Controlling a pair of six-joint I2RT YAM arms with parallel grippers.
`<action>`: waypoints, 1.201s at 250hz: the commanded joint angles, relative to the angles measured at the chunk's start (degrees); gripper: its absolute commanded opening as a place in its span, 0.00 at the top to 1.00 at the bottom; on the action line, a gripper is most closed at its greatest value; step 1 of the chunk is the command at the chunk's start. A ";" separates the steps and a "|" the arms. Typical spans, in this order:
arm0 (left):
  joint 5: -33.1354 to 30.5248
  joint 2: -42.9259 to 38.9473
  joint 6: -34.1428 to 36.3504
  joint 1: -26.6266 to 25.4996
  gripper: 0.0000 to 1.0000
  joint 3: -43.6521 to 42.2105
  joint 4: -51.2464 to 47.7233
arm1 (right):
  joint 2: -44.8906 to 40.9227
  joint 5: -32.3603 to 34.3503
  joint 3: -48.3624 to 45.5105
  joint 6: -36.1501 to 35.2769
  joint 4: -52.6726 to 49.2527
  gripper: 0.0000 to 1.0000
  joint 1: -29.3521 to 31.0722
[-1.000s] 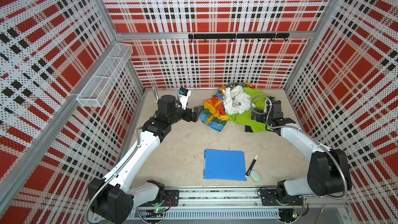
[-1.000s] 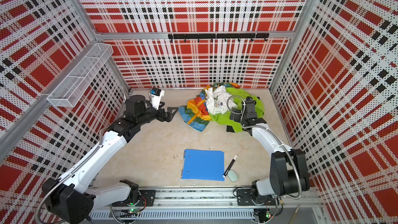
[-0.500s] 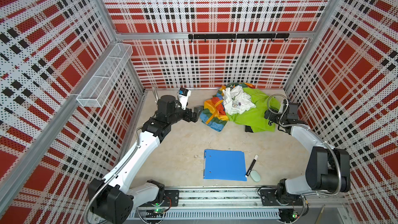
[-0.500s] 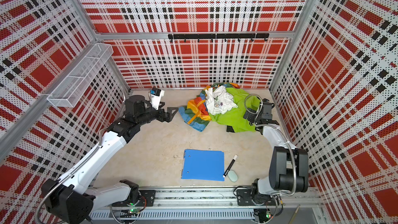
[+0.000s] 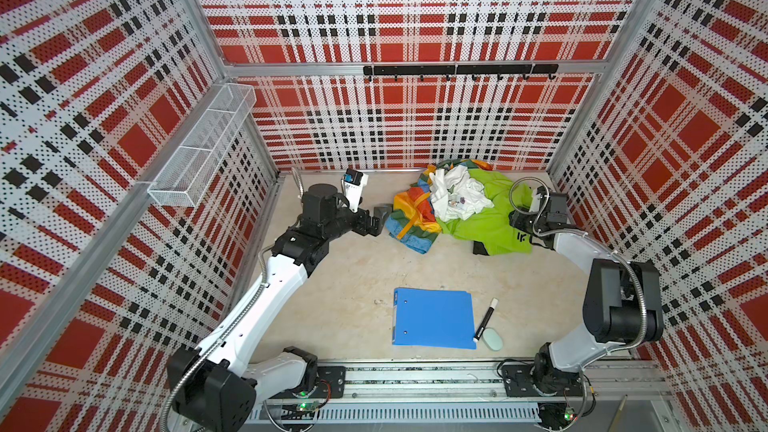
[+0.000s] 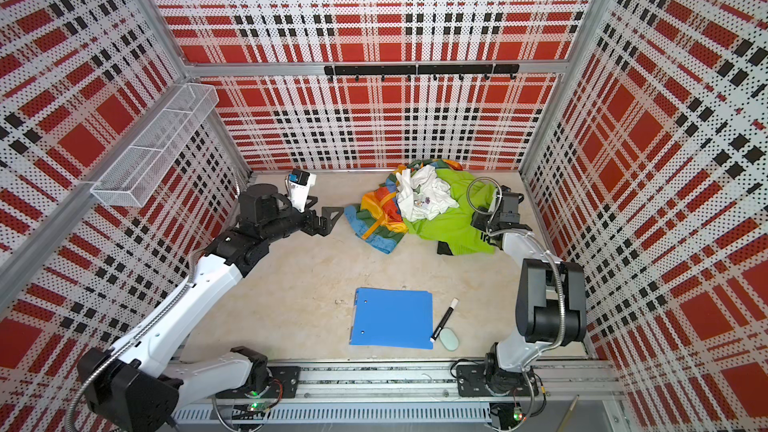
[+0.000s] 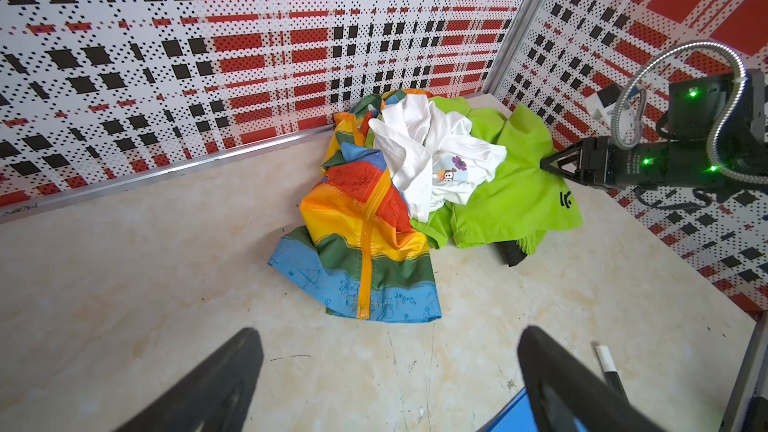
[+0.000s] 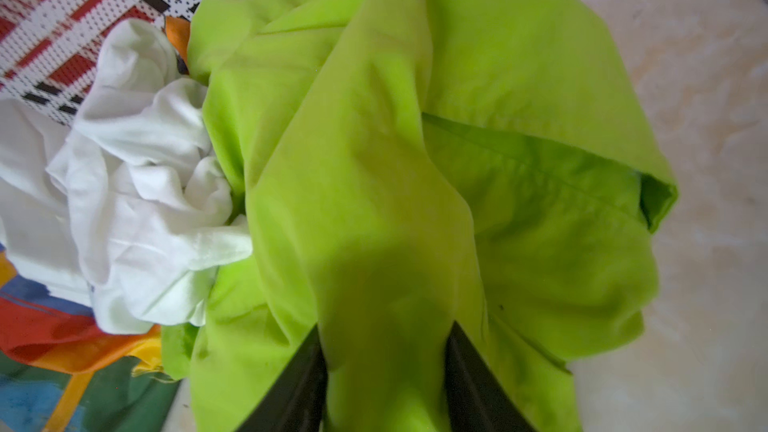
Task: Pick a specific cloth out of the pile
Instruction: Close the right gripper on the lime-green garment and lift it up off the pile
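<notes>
Between the right gripper [image 8: 385, 328] jaws sits a bunched fold of the cloth [image 8: 374, 160]; grip still closing on it; cloth not yet drawn clear, its far part under white fabric [image 7: 419, 147] in the pile [image 5: 440, 205]; extraction outstanding; left gripper [image 7: 386, 367] wide open, empty, short of the pile.

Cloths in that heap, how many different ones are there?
4 show: a rainbow striped cloth on the left, a white cloth on top, the lime green cloth on the right, and a black scrap peeking from under the green's near edge. More may be buried.
</notes>
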 commanded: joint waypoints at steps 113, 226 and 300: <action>2.56 -1.00 -0.26 1.42 0.01 -0.58 1.23 | -7.86 2.94 10.43 0.48 -5.57 1.00 1.21; 3.48 -0.18 -1.54 0.89 0.01 -0.29 1.33 | -12.49 2.18 26.33 1.82 -11.31 1.00 1.39; 3.26 -0.58 -1.50 0.89 0.01 -0.33 1.36 | -16.41 1.74 32.30 4.92 -8.01 1.00 1.40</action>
